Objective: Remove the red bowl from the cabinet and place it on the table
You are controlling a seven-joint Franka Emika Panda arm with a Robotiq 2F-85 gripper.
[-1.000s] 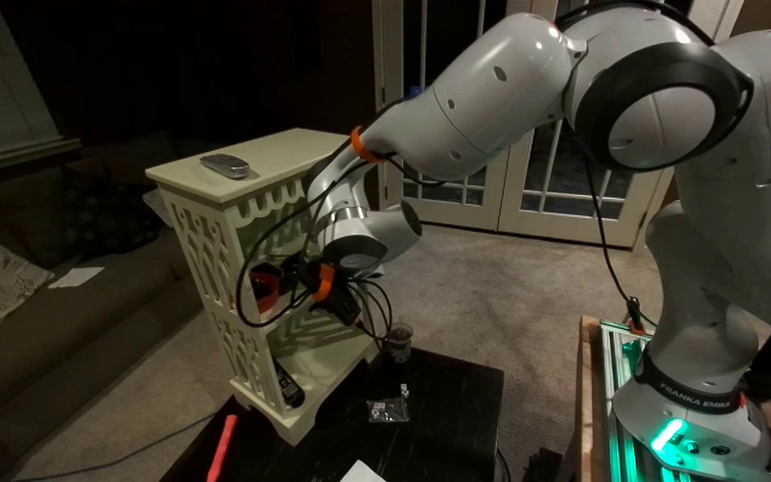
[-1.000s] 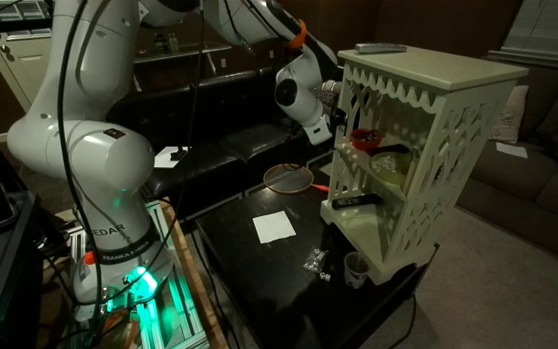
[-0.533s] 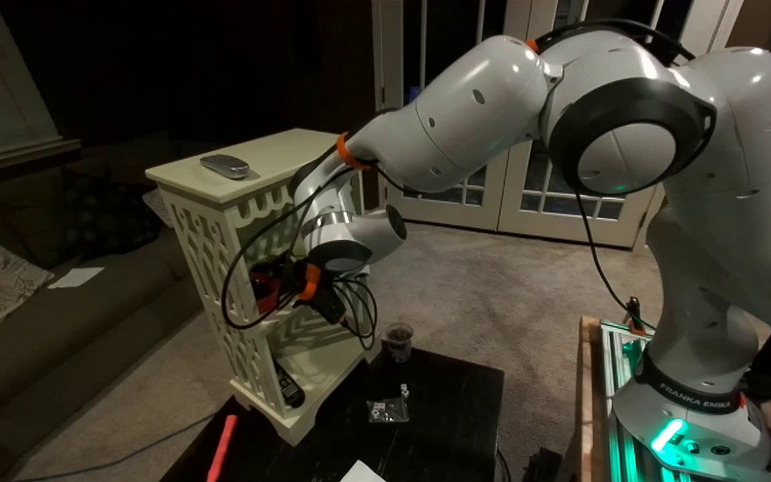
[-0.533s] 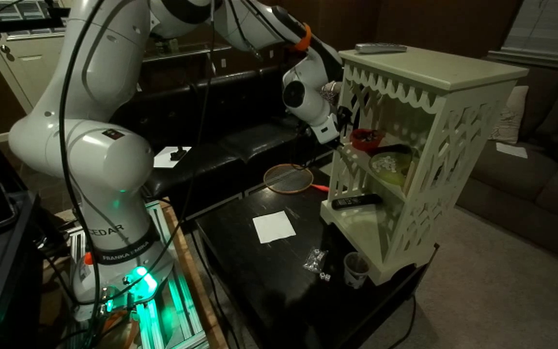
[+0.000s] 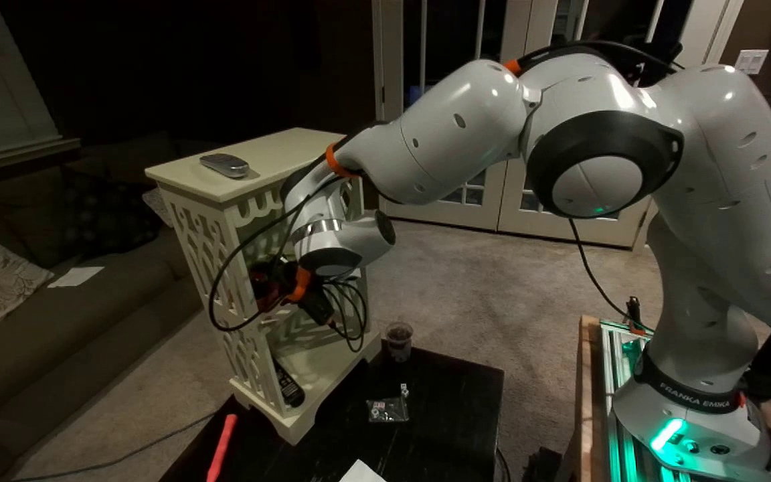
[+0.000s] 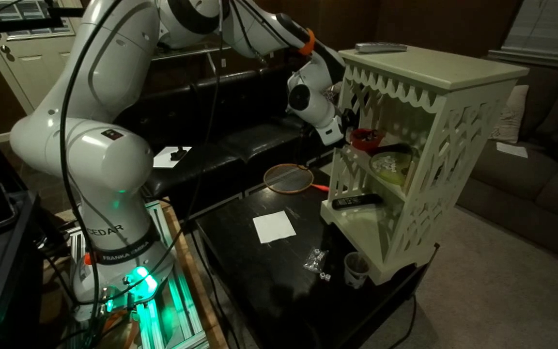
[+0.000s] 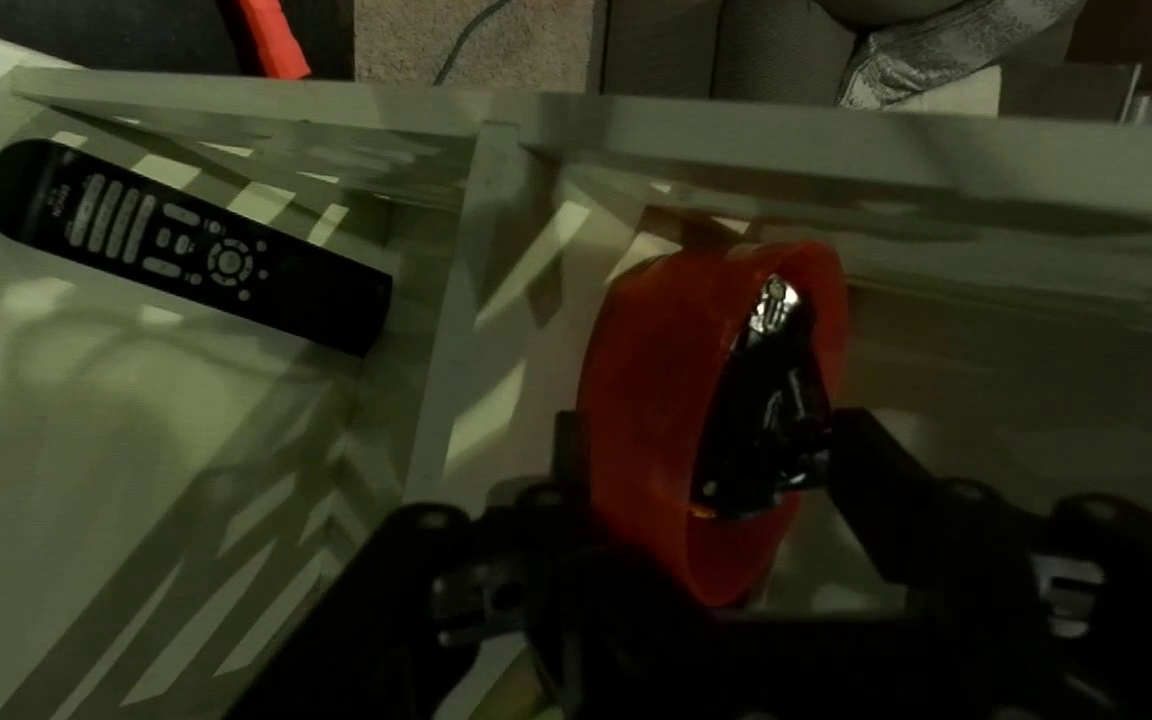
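Note:
The red bowl [image 7: 646,390] holds a shiny black-wrapped item and sits on the middle shelf of the cream-white cabinet [image 6: 472,111]. The bowl also shows in both exterior views [image 5: 264,289] [image 6: 365,139], partly hidden by my gripper in one. My gripper [image 7: 704,440] is open inside the cabinet front, with one finger beneath or beside the bowl's outer wall and the other over its open side. Whether the fingers touch it I cannot tell. In an exterior view my gripper [image 5: 282,278] is dark and tangled with cables. The black table [image 6: 240,252] stands under the cabinet.
A green bowl [image 6: 389,167] with white pieces sits on the same shelf. A black remote [image 7: 186,250] lies on the lower shelf, a silver remote [image 5: 225,165] on top. The table holds a cup [image 6: 356,269], a small bag [image 6: 316,260], paper [image 6: 274,227] and a racket [image 6: 288,178].
My arm has lowered and my gripper has moved further into the cabinet, onto the red bowl. The bowl and the other objects have stayed in place.

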